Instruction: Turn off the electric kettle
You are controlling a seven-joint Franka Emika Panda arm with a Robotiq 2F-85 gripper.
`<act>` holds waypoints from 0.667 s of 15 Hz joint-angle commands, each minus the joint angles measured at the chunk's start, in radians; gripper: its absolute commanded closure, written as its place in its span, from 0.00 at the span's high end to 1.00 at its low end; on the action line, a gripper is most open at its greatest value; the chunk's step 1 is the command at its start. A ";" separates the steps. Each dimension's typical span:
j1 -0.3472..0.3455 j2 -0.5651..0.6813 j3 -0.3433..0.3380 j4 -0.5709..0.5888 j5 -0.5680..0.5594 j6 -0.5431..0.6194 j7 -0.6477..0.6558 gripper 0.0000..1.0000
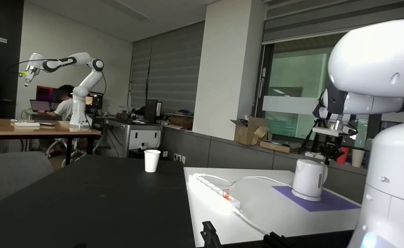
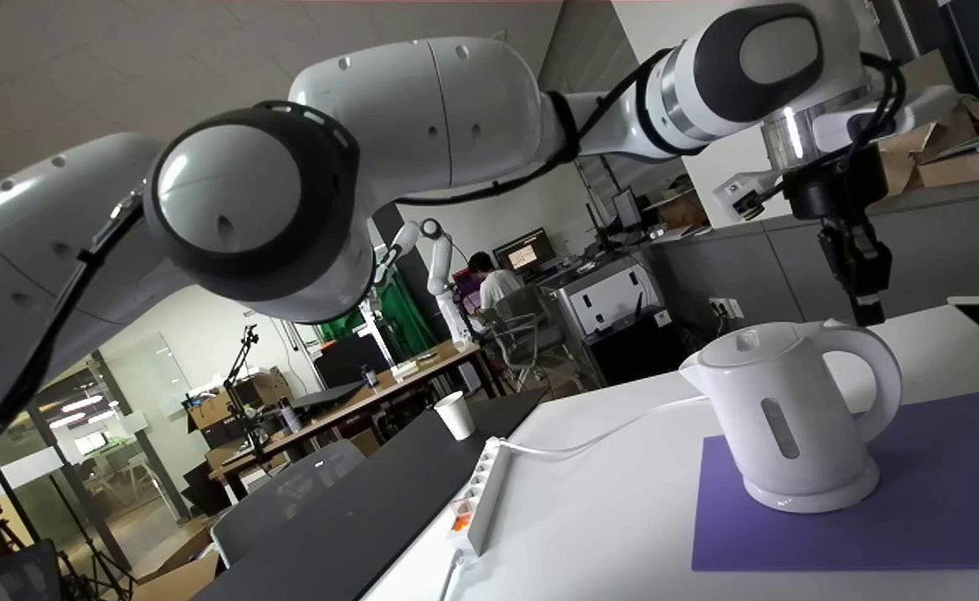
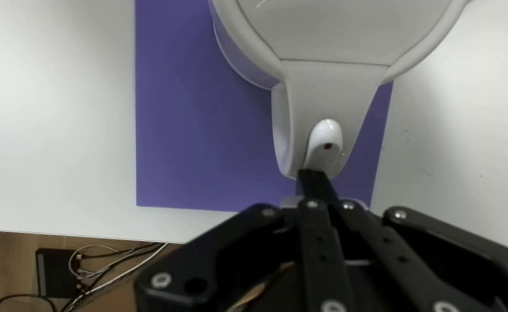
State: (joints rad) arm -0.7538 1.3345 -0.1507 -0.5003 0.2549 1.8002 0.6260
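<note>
The white electric kettle stands upright on its base in both exterior views (image 1: 305, 179) (image 2: 748, 409). Its lid and handle top show in the wrist view (image 3: 329, 82). A small white switch (image 3: 326, 136) with a red dot sits on the handle's top. My gripper (image 3: 313, 173) is shut, with its fingertips together and nothing between them. It points down at the outer end of the handle, just past the switch. In both exterior views its tips (image 1: 327, 162) (image 2: 868, 315) are close to the handle's top. I cannot tell whether they touch the handle.
The kettle is on a purple sheet (image 2: 948, 509) on a white table (image 1: 257, 210). A white power strip (image 1: 212, 193) with an orange switch lies there, joined by a cord (image 2: 606, 442). A white cup (image 1: 152, 161) stands on a black table (image 1: 119, 199). The table edge (image 3: 76, 234) is near my gripper.
</note>
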 commanded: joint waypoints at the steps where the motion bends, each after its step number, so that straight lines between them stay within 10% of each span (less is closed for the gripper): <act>1: -0.012 0.048 0.018 0.086 -0.028 -0.039 0.048 0.00; 10: -0.002 0.032 0.047 0.132 -0.034 -0.074 0.048 0.00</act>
State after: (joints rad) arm -0.7548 1.3561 -0.1310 -0.4497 0.2348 1.7784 0.6321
